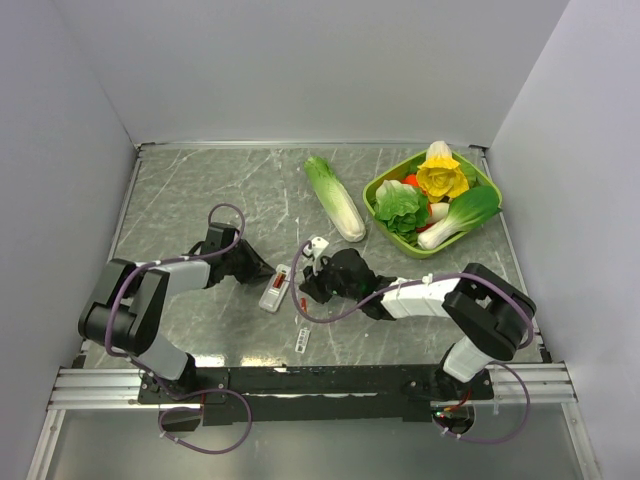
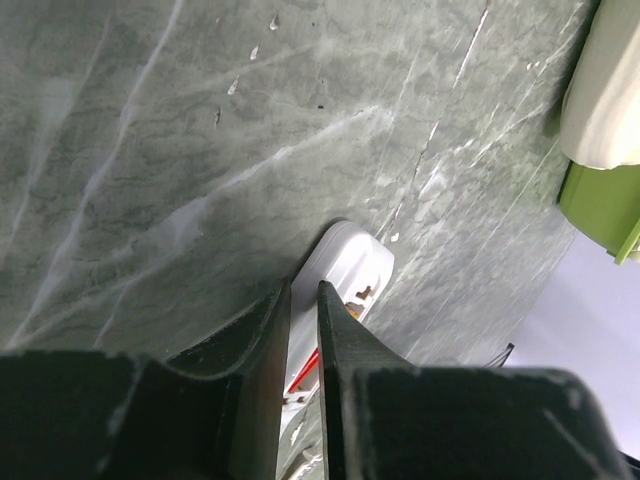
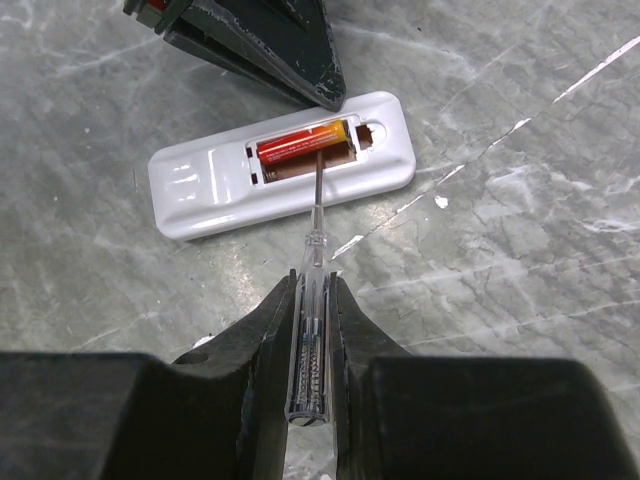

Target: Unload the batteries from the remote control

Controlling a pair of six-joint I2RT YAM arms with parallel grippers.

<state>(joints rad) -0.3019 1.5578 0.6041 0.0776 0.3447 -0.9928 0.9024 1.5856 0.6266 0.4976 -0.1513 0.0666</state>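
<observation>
The white remote control point(image 3: 195, 190) lies back-up on the marble table, its battery recess uncovered. One red-and-yellow battery point(image 3: 303, 143) sits in the recess. The space beside it looks bare. My right gripper point(image 3: 313, 280) is shut on a clear-handled screwdriver point(image 3: 308, 340), whose thin shaft reaches into the recess under the battery. My left gripper point(image 2: 303, 288) has its jaws nearly together with the remote's edge between them. Its fingertips point(image 3: 318, 85) touch the remote's far edge. From above, the remote point(image 1: 275, 288) lies between the left gripper point(image 1: 262, 272) and the right gripper point(image 1: 305, 288).
A small pale piece point(image 1: 302, 338) lies on the table near the front rail; I cannot tell what it is. A long pale-green cabbage point(image 1: 335, 198) lies behind the remote. A green bowl point(image 1: 372, 192) of toy vegetables stands at the back right.
</observation>
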